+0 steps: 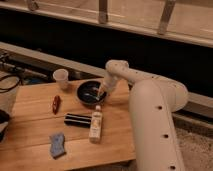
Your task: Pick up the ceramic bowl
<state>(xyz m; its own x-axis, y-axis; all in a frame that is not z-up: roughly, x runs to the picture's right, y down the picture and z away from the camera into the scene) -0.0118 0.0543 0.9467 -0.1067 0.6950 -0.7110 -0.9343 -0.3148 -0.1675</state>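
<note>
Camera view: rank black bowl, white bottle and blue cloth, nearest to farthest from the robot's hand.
1. Glossy black ceramic bowl: hand at its right rim.
2. White bottle, lying just in front.
3. Blue cloth, front left.
</note>
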